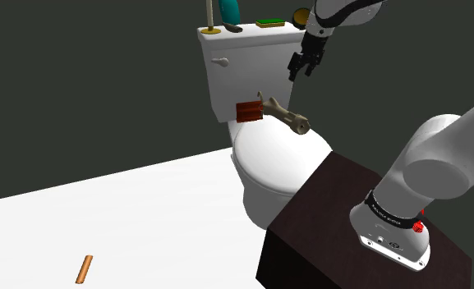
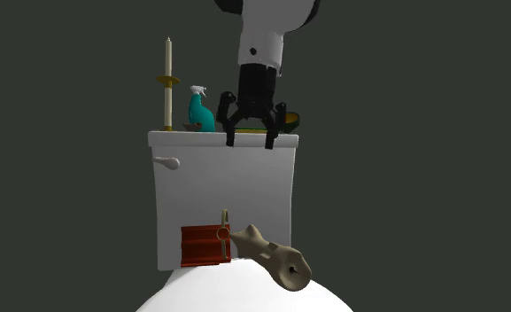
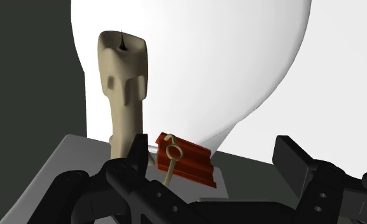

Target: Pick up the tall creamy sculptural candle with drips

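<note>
Gripper (image 1: pixel 301 74) open, empty, hanging by tank front (image 1: pixel 247 70), above target. Candle (image 1: pixel 286 117) on its side on toilet lid (image 1: pixel 268 160), just beside red block (image 1: pixel 249 112). My worry: lid domed, so off-centre pinch rolls candle off; finger could catch block.

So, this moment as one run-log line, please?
gripper: open, no contact | cream sculptural candle: lying on toilet lid, below gripper | grasp: not yet

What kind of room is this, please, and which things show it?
Most likely a bathroom: a white toilet tank with a flush lever, the closed toilet lid below it, and a teal spray bottle standing on the tank.
</note>
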Robot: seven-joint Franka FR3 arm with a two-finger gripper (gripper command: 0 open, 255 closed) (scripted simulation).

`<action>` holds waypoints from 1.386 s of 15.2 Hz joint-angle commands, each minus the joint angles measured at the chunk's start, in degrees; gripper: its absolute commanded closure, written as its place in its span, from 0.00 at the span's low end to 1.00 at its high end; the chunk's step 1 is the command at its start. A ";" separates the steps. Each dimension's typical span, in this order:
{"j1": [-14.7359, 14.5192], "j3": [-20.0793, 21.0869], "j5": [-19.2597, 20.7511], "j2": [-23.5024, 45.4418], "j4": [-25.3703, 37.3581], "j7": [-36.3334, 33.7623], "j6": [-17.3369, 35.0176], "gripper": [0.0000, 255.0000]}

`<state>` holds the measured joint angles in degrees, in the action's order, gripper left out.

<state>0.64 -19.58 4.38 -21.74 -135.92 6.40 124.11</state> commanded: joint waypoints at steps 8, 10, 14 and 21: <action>-1.16 -7.94 -12.08 19.37 5.88 13.86 8.95 0.00; -0.70 -8.63 -16.21 24.27 8.03 17.66 10.00 0.00; 1.78 -8.22 -24.44 34.17 13.24 24.84 10.89 0.00; 8.93 -4.22 -34.53 50.66 24.89 33.14 10.05 0.00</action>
<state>8.45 -24.48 -28.80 26.41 -112.90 38.47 134.26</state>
